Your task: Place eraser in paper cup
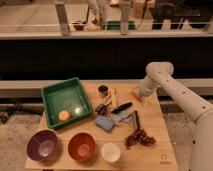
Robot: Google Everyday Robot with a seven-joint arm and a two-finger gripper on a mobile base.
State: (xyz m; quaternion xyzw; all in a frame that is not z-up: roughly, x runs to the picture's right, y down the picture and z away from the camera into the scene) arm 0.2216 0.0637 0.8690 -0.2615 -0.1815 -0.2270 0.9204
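The eraser (pixel 136 120) is a flat dark block seen edge-on, lying lengthwise on the wooden table (pixel 160 145) right of the middle clutter. The paper cup (pixel 110 152) is small, white and upright at the front edge, right of the orange bowl. My gripper (pixel 138 96) hangs from the white arm over the table's back right part, above and behind the eraser and far from the cup. A small orange thing shows right at the gripper.
A green tray (pixel 50 95) with a small orange ball stands at the back left. A purple bowl (pixel 42 145) and an orange bowl (pixel 82 146) stand at the front left. A black pen-like stick (pixel 122 107), a dark cylinder (pixel 103 90), a blue item (pixel 104 122) and a brown cluster (pixel 139 137) lie mid-table.
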